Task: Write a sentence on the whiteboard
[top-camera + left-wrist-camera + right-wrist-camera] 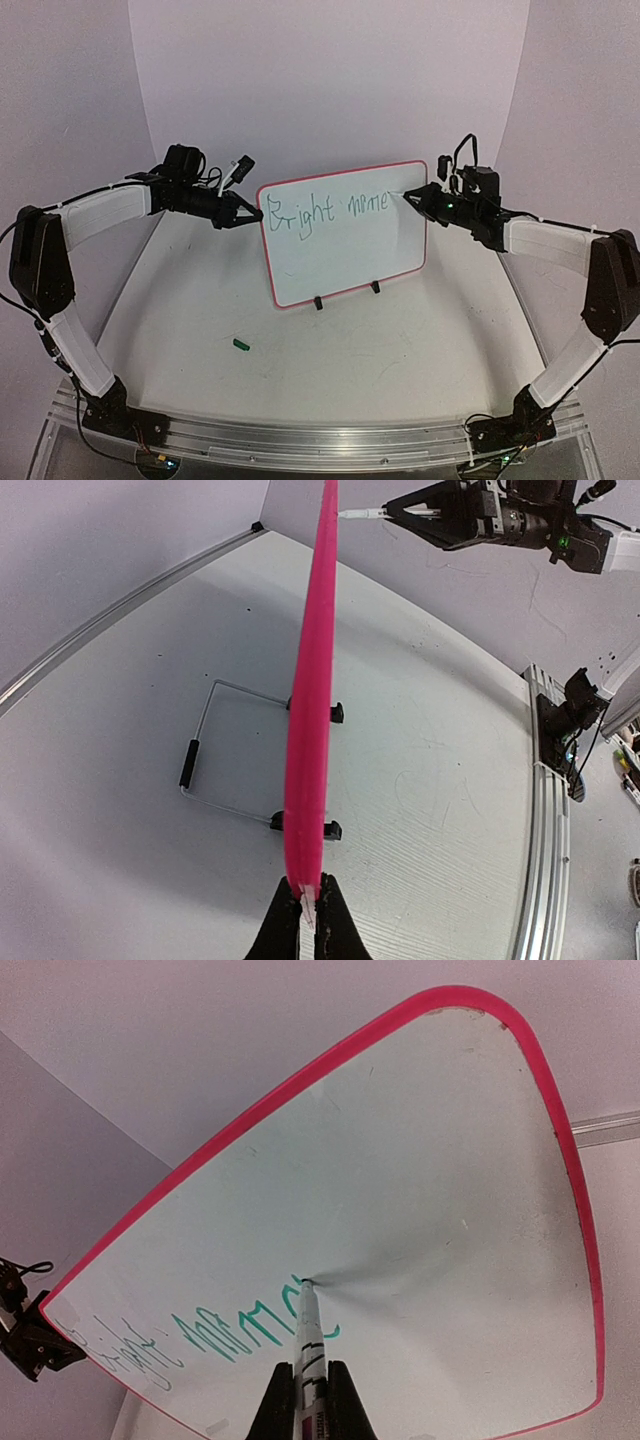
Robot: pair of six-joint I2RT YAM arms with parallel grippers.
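From above, the whiteboard stands upright on the table, in the middle and toward the back, and it is turned a little. In its upper part I read one word like "Bright", and after it a second green word that I cannot read well. The left gripper is closed on the board's left rim. The right gripper holds a marker with its tip at the end of the second word, near the right rim. I judge the sentence as only begun: this line has almost no room left, while the lower half of the board is blank. A small green thing, maybe a cap, lies on the table in front, well apart from the board. In the left wrist view the board appears edge-on as a pink strip, and the fingers pinch its near end tightly. Behind the board a wire stand rests on the table, and two black clip feet hold the bottom edge. In the right wrist view the jaws are narrow around the marker, the tip touches the white surface, and free surface goes on to the right and below, as far as the curved rim.
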